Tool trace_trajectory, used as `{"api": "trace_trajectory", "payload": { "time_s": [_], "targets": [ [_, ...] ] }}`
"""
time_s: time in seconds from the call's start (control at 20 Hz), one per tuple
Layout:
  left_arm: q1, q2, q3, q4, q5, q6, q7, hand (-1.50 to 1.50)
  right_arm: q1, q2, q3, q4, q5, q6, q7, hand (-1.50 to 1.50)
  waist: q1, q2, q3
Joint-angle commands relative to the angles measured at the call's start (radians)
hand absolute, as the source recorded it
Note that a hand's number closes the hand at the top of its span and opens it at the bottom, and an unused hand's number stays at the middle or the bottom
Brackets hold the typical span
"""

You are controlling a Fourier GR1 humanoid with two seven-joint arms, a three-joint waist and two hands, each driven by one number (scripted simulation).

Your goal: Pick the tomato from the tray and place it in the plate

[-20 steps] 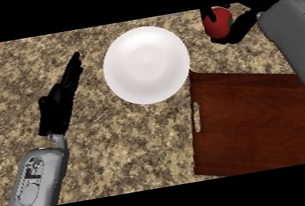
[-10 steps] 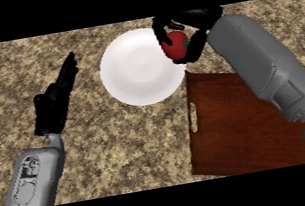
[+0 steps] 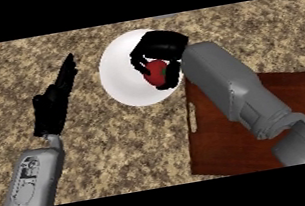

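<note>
Tomato [image 3: 156, 73] sat clamped in right robot hand [image 3: 158, 53], fingers curled round it, directly over white plate [image 3: 123, 79]. Tray [image 3: 229, 138] lay behind. Left robot hand [image 3: 55, 103] rested open, well apart.

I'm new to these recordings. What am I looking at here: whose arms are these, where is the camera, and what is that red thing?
The camera sits in a humanoid robot's head and looks steeply down at a speckled stone counter. The two grey forearms coming in from below are the robot's own, each ending in a black hand. The left hand rests open, fingers straight, on the view's left. The right hand is curled round a red tomato and holds it over a white plate. Whether the tomato touches the plate cannot be told. The brown tray lies at the lower right, beneath the right forearm.
</note>
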Motion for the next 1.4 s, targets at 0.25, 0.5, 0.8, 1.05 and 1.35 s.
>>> {"api": "trace_trajectory", "payload": {
  "time_s": [0.25, 0.5, 0.8, 1.05, 1.35],
  "targets": [
    [-0.019, -0.011, -0.019, -0.001, -0.01, -0.01, 0.006, 0.0, 0.046, 0.026, 0.032, 0.082, -0.039, 0.062, 0.06, -1.5, 0.043, 0.008, 0.001],
    [-0.043, -0.002, -0.005, 0.026, -0.006, -0.019, -0.015, 0.0, 0.048, 0.026, -0.013, 0.072, -0.125, 0.176, 0.004, -1.5, 0.044, 0.012, 0.001],
    [-0.022, 0.0, 0.0, 0.007, -0.006, -0.012, -0.002, 0.0, 0.01, 0.026, -0.182, 0.109, -0.296, 0.282, 0.036, -1.5, 0.013, 0.007, 0.001],
    [0.024, 0.004, 0.006, -0.006, -0.009, -0.004, -0.033, 0.0, -0.034, -0.06, -0.295, 0.141, -0.395, 0.324, 0.112, -1.5, 0.001, 0.007, 0.001],
    [-0.032, -0.008, 0.007, -0.005, 0.0, -0.004, 0.0, 0.0, -0.065, -0.226, -0.347, 0.157, -0.443, 0.441, 0.138, -1.5, 0.015, 0.025, 0.003]
  ]
}}
